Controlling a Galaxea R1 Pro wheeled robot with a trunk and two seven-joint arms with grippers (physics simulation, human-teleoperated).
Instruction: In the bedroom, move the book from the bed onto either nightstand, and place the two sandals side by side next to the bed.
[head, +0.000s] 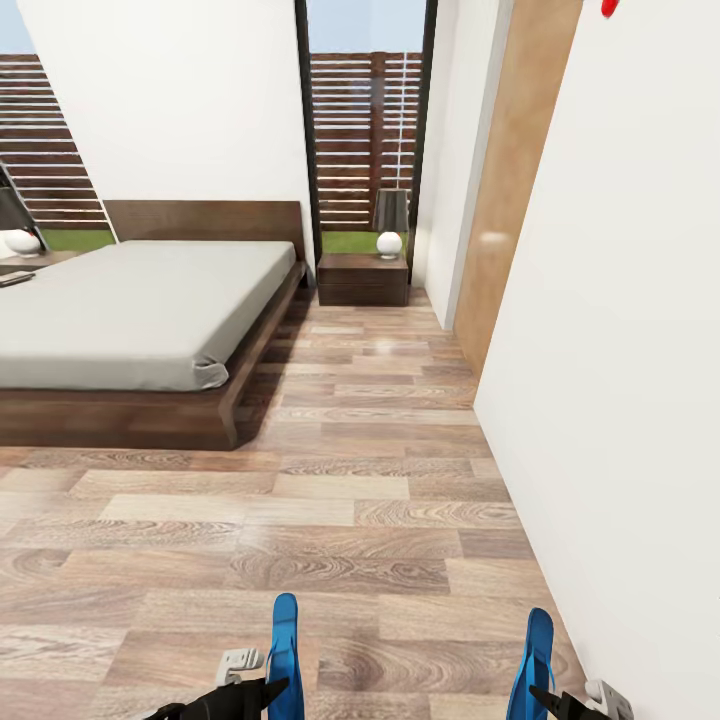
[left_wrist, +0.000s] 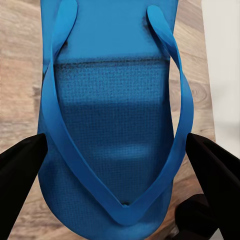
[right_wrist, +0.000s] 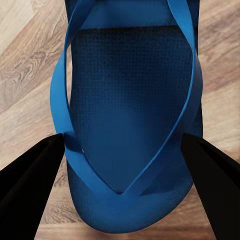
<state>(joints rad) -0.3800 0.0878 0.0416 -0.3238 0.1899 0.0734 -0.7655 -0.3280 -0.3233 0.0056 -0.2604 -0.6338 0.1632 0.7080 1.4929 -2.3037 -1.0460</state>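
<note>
So right now it's the sandal part of the job. Each arm has one blue flip-flop. In the head view the left pincer (head: 262, 688) is clamped on the left sandal (head: 285, 650), and the right pincer (head: 560, 700) is clamped on the right sandal (head: 533, 660), both held edge-up above the wood floor (head: 380, 520), well apart from each other. The wrist views back this up: dark fingers (left_wrist: 22, 170) press against both long edges of the sandal (left_wrist: 115, 125) on the left, same deal with the fingers (right_wrist: 35, 170) and sandal (right_wrist: 132, 125) on the right. So both pincers are clenched on a sandal, nothing loose.

The bed (head: 130, 320) is ahead and to the left, with a strip of floor running between it and the white wall (head: 620, 350) up to a nightstand (head: 363, 278) with a lamp (head: 390, 225). There's a small dark flat thing (head: 15, 278) at the far left edge on the bed, could be the book, too small to say.

My read: the sandals are picked up but not placed yet. Next it needs to roll closer to the bed side, lower both arms to the floor, bring the two sandals close together and flat, soles down, then let go. Tilt is the tricky bit since they're on edge now.
</note>
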